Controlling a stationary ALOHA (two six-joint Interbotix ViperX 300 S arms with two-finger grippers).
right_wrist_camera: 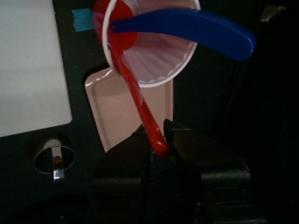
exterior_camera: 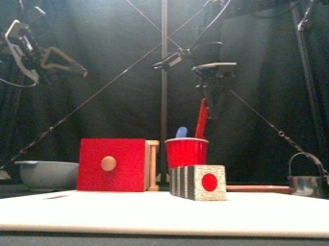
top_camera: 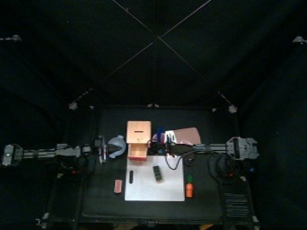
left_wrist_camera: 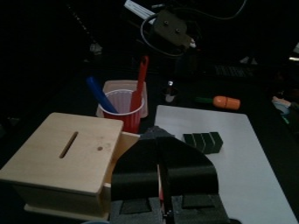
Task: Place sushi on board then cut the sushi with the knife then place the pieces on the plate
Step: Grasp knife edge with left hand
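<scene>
Where the left arm comes in at the middle left of the top view, the left gripper (top_camera: 111, 149) is seen just beside the wooden box (top_camera: 140, 142), its jaws drawn to a thin slit with nothing gripped between them. Right of the box, near the centre of the front view, the red cup (exterior_camera: 187, 152) is found with the blue knife (exterior_camera: 182, 132) and the red knife (exterior_camera: 202, 115) standing in it. Lower in that frame, the sushi roll (exterior_camera: 199, 181) is set on the white board (exterior_camera: 90, 213), uncut as far as can be told, so the first step is judged done and the fetching of the knife is in hand. From the right, the right gripper (right_wrist_camera: 162, 144) is clamped on the red knife's handle while the blade is lodged in the cup. Just right of the cup, no piece is yet laid on the pink tray (top_camera: 188, 135). A straight lift is called for next, so that the cup is not tipped nor the blue knife dragged out. The blade is then to be carried over the roll and pressed down between its blocks.
</scene>
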